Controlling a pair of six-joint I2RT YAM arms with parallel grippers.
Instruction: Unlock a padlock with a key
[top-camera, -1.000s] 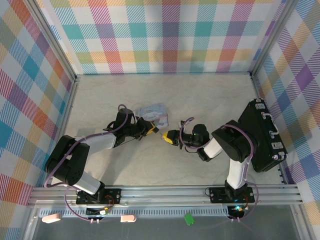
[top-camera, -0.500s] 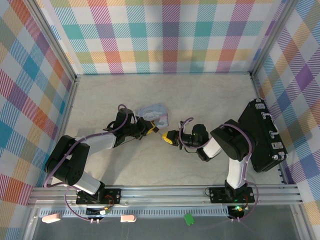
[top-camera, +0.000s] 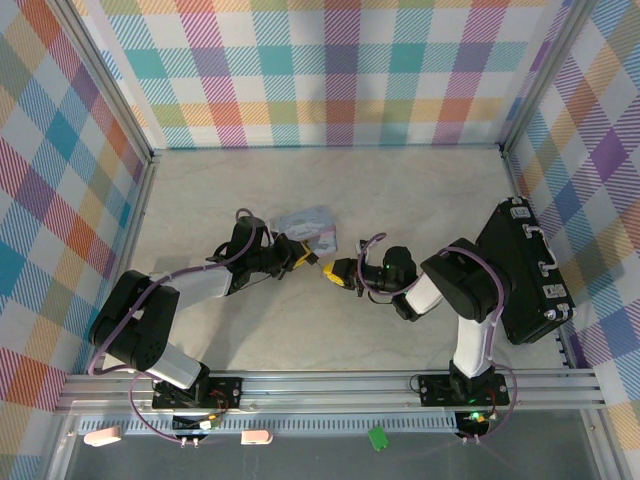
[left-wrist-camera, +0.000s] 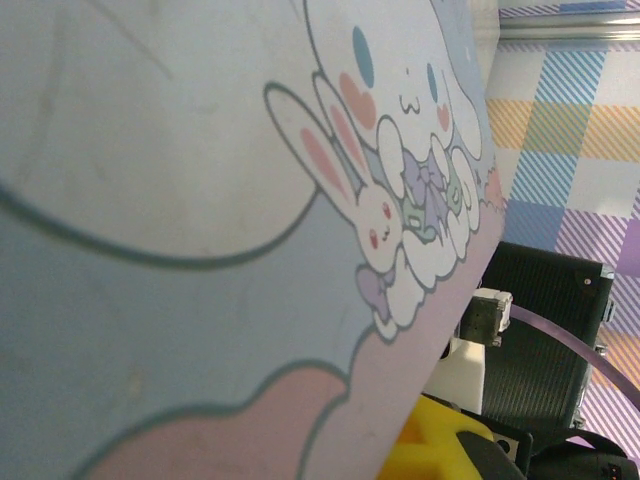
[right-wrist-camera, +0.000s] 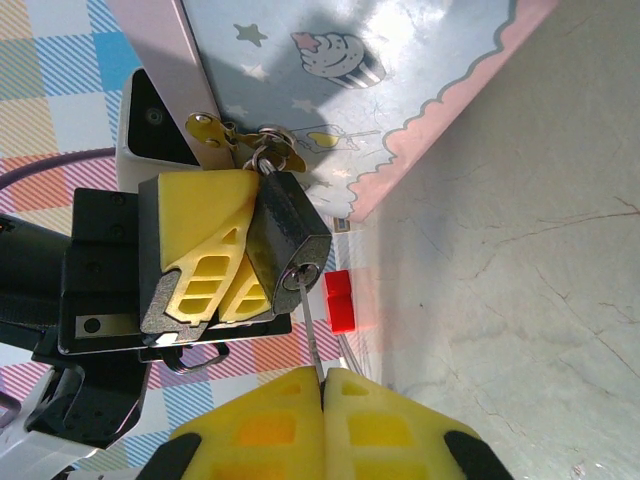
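Over the last second your right gripper creeps a touch toward 11 o'clock in the top view, closing on the left gripper; little else moves. That small advance looks like the start of insertion.

From the right wrist, the right gripper sits at 6 o'clock, clenched on the key. The key's thin shaft runs up toward 12 o'clock, and its tip meets the keyhole on the padlock. Most of the shaft is exposed, so you are not seated yet.

Your left gripper is clamped on the padlock, which hangs from the hasp of the tin. Keep the shaft lined up with the keyhole before you push.
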